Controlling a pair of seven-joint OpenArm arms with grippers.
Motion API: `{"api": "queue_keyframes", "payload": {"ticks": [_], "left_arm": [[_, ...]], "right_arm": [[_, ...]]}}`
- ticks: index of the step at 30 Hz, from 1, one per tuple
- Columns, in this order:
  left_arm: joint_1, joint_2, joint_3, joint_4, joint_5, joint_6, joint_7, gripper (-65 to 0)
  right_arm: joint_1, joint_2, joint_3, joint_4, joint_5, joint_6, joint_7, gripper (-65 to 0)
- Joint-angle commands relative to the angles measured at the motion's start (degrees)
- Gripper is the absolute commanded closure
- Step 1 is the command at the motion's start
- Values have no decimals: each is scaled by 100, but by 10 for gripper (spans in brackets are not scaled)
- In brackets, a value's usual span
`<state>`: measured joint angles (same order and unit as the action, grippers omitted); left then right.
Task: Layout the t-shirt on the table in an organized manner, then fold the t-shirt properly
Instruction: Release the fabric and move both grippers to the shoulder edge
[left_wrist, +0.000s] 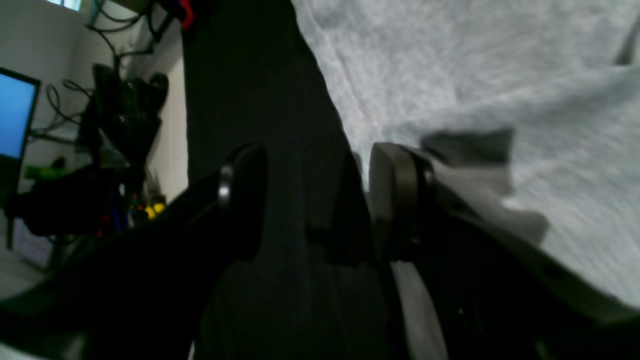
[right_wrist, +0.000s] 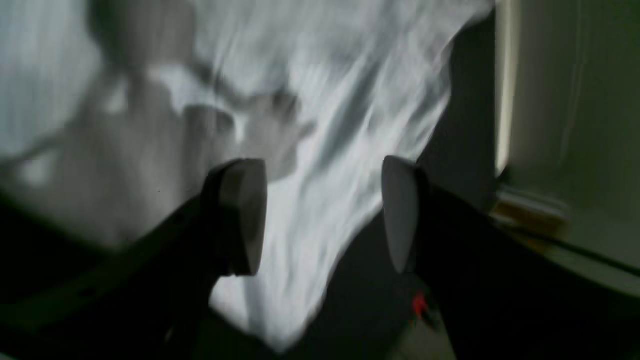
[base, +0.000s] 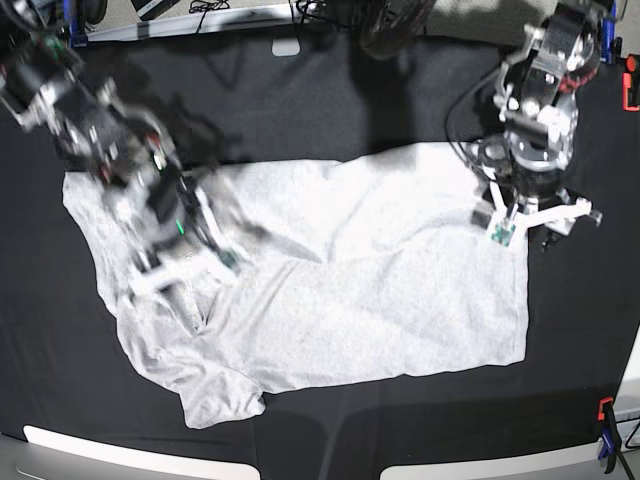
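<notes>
The light grey t-shirt lies spread and wrinkled across the black table, hem to the right, one sleeve bunched at the lower left. My left gripper hovers at the shirt's upper right corner. In the left wrist view this gripper is open, with black table between its fingers and the t-shirt edge by the right finger. My right gripper is blurred over the shirt's left part. It is open above rumpled t-shirt cloth and holds nothing.
A red clamp sits on the table's right edge and a red-and-blue clamp at the lower right corner. A small white object lies at the far edge. A monitor and cables stand beyond the table.
</notes>
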<state>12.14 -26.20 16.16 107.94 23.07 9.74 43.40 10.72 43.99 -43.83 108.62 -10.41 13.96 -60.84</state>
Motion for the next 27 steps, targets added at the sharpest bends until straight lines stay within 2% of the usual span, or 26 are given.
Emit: {"api": "queue_keyframes", "payload": {"ticks": [1,3,5,7,8,10,12,15,22,24,27], "left_arm": [[57,-48,-20,247,-133,-179,-22,-307],[299,-48,-15,507,-573,-675,-17,-307],[542,-48,46,693,-914,-1316,-131,-307],[763,-50,201,769,-966,-1891,-258,-307],[828,-50,299,767,-964,-2028,-269,-307],[894,-50,498,723,-824,-2072,-175,-307],[896,-59,629,634,-352,-2055,-63,-307],[868,-146,645,518,-122,-1851,79,-307],[833,-448,645,-210,94,-1805,48,-305],[833,-446,645,-365,168,-1663,-155,-305],[774,-448,645,-518,435,-1460,-240,-305]], "right_arm": [[-94,254,74,173,-293,-20,-68,-341],[-520,643,74,286,-813,-42,-330,-341],[-901,1023,74,341,-1259,-225,-365,-341],[-1204,1338,74,345,-1451,-326,-363,-341],[-1320,1467,74,345,-1451,-343,-365,-341],[-1497,1672,74,345,-1449,-348,-363,-340],[-1593,1808,74,345,-1429,-365,-363,-341],[-1598,1952,74,345,-1196,-374,-350,-341],[-1598,1980,74,345,-1143,-374,-319,-340],[-1598,1978,74,345,-1117,-374,-317,-340],[-1596,1980,74,345,-739,-372,-181,-340]]}}
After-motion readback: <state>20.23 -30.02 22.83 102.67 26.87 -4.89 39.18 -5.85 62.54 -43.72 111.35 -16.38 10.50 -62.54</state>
